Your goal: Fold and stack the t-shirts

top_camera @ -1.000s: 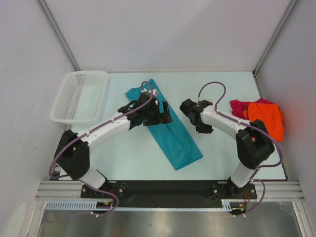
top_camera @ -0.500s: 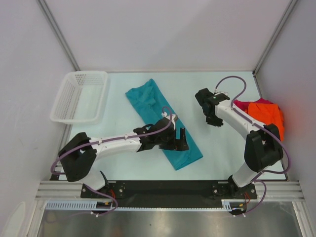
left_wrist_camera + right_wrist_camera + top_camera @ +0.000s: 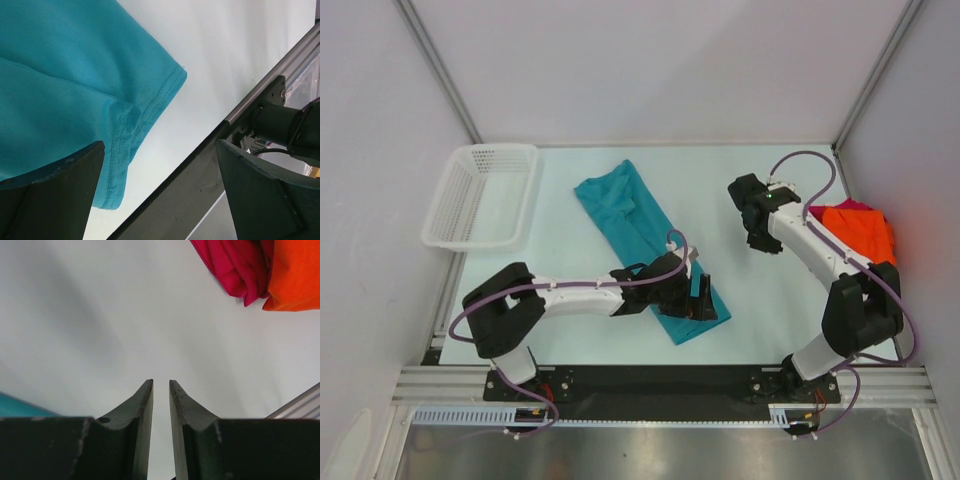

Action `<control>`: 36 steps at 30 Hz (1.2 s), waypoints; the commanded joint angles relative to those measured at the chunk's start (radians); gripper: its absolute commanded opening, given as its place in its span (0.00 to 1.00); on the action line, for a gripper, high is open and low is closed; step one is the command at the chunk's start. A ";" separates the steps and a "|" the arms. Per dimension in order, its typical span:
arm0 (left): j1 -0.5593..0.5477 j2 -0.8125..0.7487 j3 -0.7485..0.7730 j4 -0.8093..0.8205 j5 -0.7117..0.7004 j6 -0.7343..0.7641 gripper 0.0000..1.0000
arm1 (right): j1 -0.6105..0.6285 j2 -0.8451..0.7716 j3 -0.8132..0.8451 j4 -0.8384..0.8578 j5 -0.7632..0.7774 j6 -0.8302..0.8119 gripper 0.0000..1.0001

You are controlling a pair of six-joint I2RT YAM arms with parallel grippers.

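The teal-blue t-shirt (image 3: pixel 625 210), folded into a long strip, lies diagonally across the middle of the table. My left gripper (image 3: pixel 698 293) hovers over its near right end, jaws wide open and empty. In the left wrist view, the shirt's hemmed corner (image 3: pixel 60 75) lies by the left finger of that gripper (image 3: pixel 160 145). The orange t-shirt (image 3: pixel 860 232) and the magenta-red one (image 3: pixel 857 205) lie bunched at the right edge. My right gripper (image 3: pixel 758 235) is just left of them, over bare table. The right wrist view shows this gripper (image 3: pixel 161 382) with a narrow empty gap, and magenta (image 3: pixel 235 265) and orange (image 3: pixel 300 275) cloth ahead of it.
A white mesh basket (image 3: pixel 485 150) stands at the far left of the table. The dark front rail (image 3: pixel 200 175) runs close below the teal shirt's near end, with the right arm's base (image 3: pixel 285 120) behind it. White walls enclose the table.
My left arm has swept from the far half of the teal shirt down to its near end. My right arm has drawn back and to the right, toward the orange and magenta pile.
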 commanded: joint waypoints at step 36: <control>-0.067 -0.436 -0.582 -0.162 -0.110 -0.390 0.99 | 0.116 -0.244 0.118 -0.134 0.061 -0.014 0.26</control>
